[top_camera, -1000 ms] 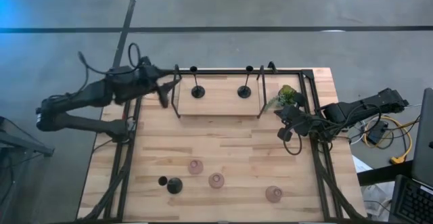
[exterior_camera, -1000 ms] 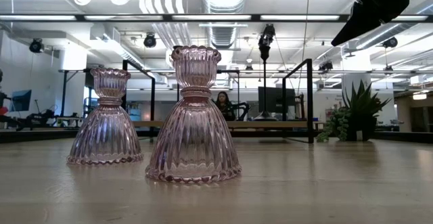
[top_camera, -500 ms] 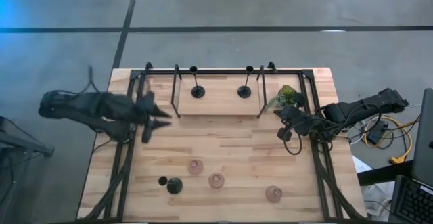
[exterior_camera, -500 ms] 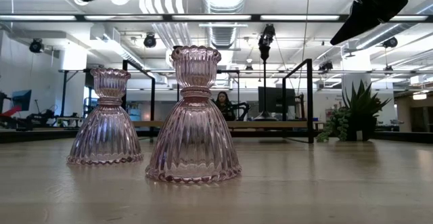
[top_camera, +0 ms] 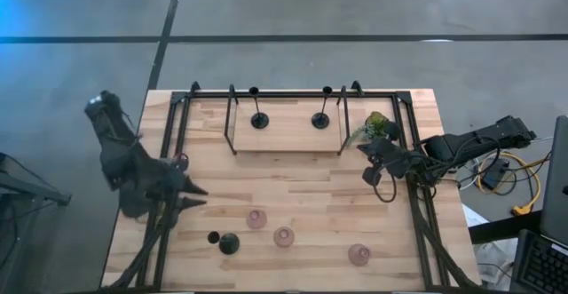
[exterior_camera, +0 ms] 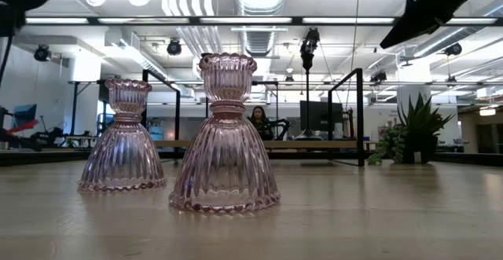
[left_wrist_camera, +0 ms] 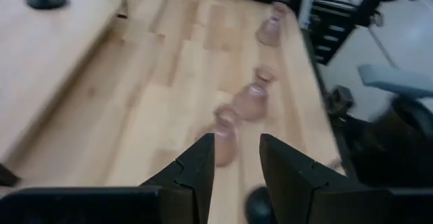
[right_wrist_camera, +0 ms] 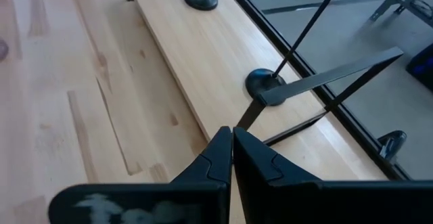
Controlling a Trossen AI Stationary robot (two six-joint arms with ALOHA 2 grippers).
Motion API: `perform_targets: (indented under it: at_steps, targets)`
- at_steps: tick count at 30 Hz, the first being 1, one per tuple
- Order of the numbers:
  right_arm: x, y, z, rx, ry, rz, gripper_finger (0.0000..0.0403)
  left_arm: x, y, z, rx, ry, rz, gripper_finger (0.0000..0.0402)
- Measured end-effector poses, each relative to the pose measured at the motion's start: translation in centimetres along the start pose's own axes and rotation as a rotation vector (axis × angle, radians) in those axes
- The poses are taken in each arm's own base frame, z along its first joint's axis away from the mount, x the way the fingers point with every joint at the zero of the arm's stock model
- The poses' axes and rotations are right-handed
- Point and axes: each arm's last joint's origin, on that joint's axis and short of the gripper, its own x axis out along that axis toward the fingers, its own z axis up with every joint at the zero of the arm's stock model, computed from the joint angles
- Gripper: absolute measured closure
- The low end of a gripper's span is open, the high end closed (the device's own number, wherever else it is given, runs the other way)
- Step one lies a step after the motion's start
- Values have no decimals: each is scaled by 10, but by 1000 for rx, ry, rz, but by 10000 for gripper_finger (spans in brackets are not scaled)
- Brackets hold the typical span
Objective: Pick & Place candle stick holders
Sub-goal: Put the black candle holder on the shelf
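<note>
The left end effector, fingers parted and empty, hovers near the counter's left edge. Just ahead stand three pink holders and one black holder. The pink ones look like ribbed glass: rigid, slippery, fragile. Grip at the narrow neck. The right end effector waits closed.

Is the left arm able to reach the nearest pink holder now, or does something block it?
Probably yes. The left tool, fingers apart and empty, hangs beside the nearest pink holder, with only bare wood between them. The black holder stands off to the side.
</note>
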Motion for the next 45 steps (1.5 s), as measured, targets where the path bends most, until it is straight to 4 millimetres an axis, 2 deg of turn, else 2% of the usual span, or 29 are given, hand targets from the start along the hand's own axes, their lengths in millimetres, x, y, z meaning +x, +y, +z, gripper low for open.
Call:
perform_targets:
  at_steps: [8,13,18,25,35,45]
  targets:
    - [0,1,3,17,-27,10,394,14,-10,-52,-54,50,-100,280]
    - [0,1,3,21,-36,-6,394,33,-16,-79,-31,38,-227,280]
    - [0,0,7,39,-81,-56,394,45,-14,-99,-25,13,-283,280]
    - [-1,0,9,43,-110,-70,394,51,-16,-105,25,-6,-293,280]
    - [-1,1,11,53,-119,-66,394,62,-26,-99,162,-47,-236,280]
    - [-1,1,11,53,-120,-66,394,75,-38,-89,198,-23,-231,280]
